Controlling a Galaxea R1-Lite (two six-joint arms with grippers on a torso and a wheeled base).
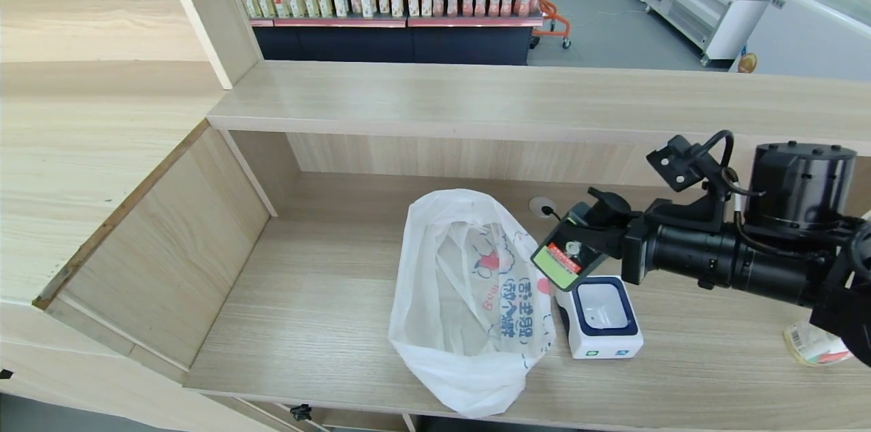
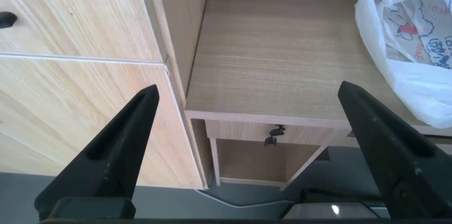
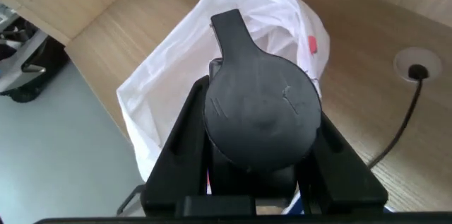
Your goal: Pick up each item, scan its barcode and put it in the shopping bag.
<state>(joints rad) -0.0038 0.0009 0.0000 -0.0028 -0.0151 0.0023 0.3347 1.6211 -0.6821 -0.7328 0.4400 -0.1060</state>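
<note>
Right end effector (image 1: pixel 576 243) clamps a green-and-red package (image 1: pixel 563 260) tilted above the scanner (image 1: pixel 602 318) beside the shopping bag (image 1: pixel 469 309), likely for scanning, while left end effector (image 2: pixel 248 95) idles spread apart.

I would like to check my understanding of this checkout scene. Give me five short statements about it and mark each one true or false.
1. The right gripper holds a dark item with a green and red label. True.
2. The shopping bag lies flat and closed. False: it stands open on the counter.
3. The scanner stands at the bag's left. False: it is at the bag's right.
4. The left gripper is open and empty. True.
5. The dark item is already in the bag. False: it hangs outside, near the scanner.
</note>
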